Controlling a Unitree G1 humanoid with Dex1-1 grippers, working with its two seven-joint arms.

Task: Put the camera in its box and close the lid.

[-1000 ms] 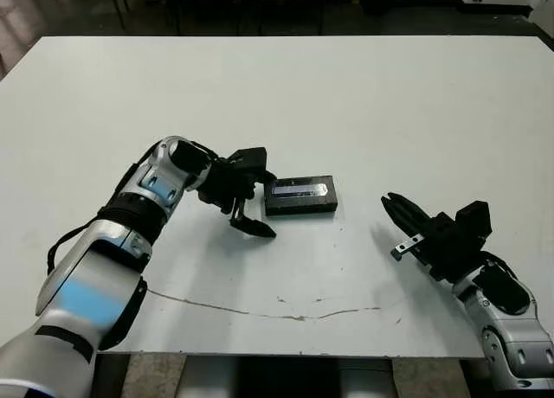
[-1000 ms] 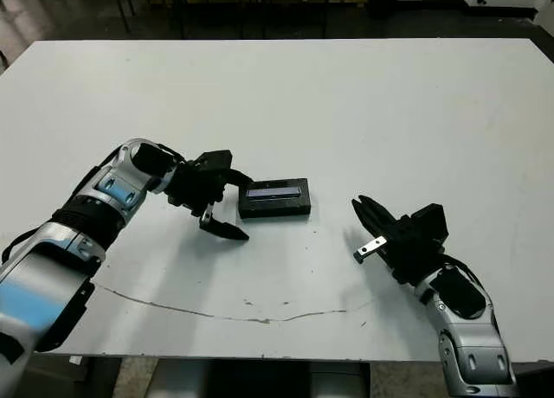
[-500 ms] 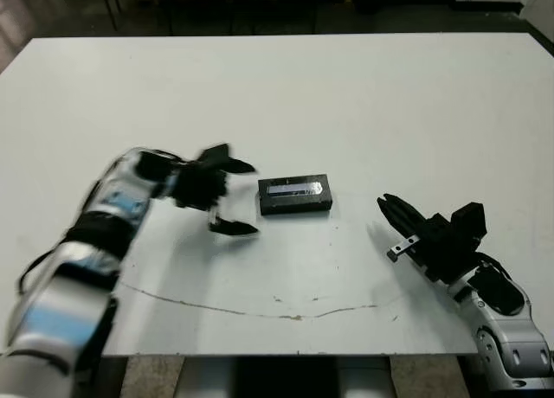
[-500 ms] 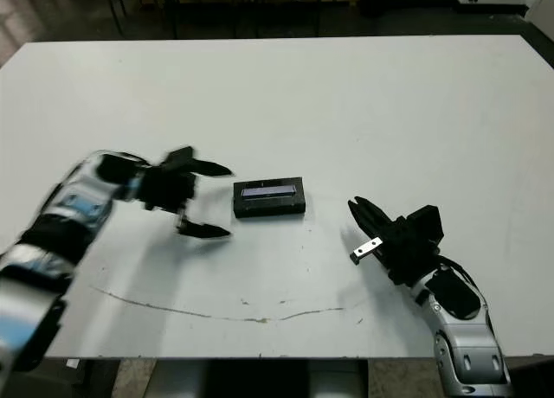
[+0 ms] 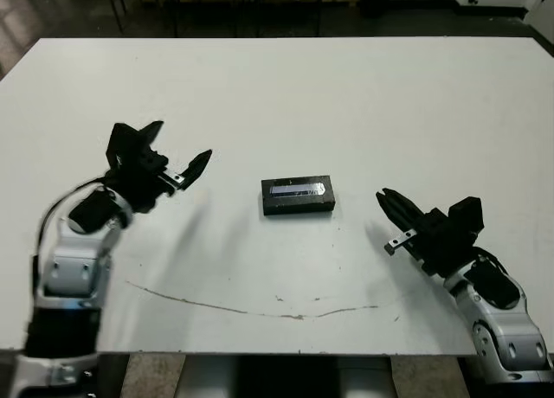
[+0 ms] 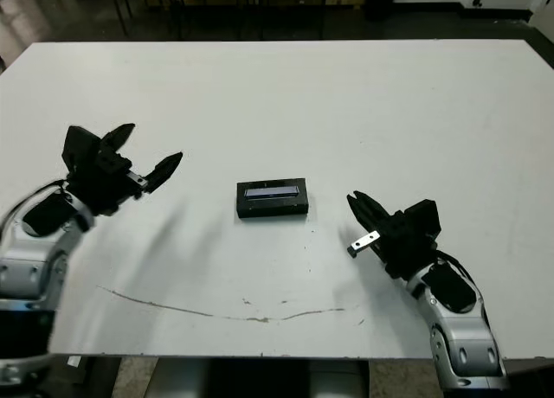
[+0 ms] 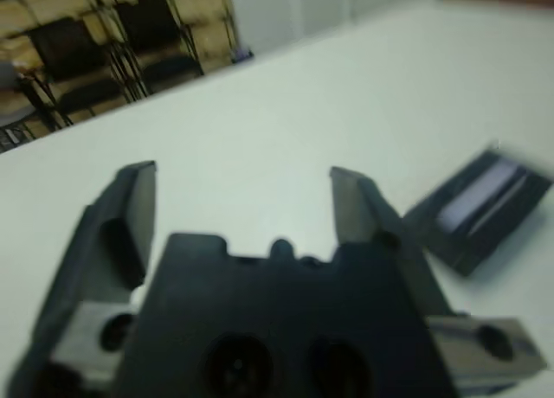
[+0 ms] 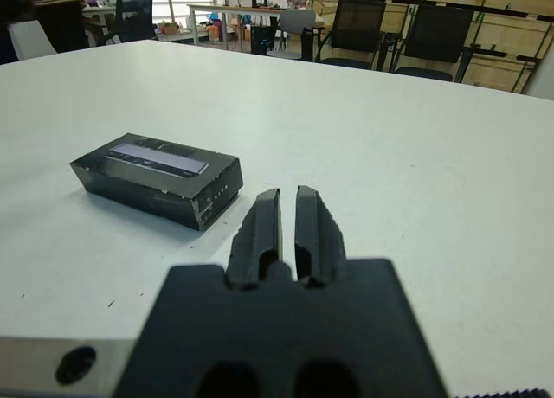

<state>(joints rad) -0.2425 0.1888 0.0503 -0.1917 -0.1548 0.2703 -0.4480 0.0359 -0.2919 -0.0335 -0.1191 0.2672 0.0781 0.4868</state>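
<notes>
Near the middle of the white table [image 5: 363,95] lies the box [image 5: 299,196], closed, with the lid [image 5: 298,189] sitting flat on top of it. It is a small, low, rectangular block with straight edges and black sides; along the top of the lid runs a glossy grey-bluish stripe that reflects the light. On one short side of the box, in the right wrist view, some tiny pale marks can be seen, but they are too small to read, and no brand or writing is legible anywhere. With the lid on, the inside of the box is hidden. The table surface is matt and smooth, with a thin dark crooked line [image 5: 260,307] running across its near part, closer to the robot than the box. The left gripper [image 5: 177,166] is raised on the left side, well apart from the box, and its two black fingers are spread wide with nothing between them; the left wrist view is blurred. The right gripper [image 5: 389,208] rests low on the right side, near the box but not touching it, with its two pointed fingers pressed close together and empty. Both arms have silver-grey shells with black joints.
</notes>
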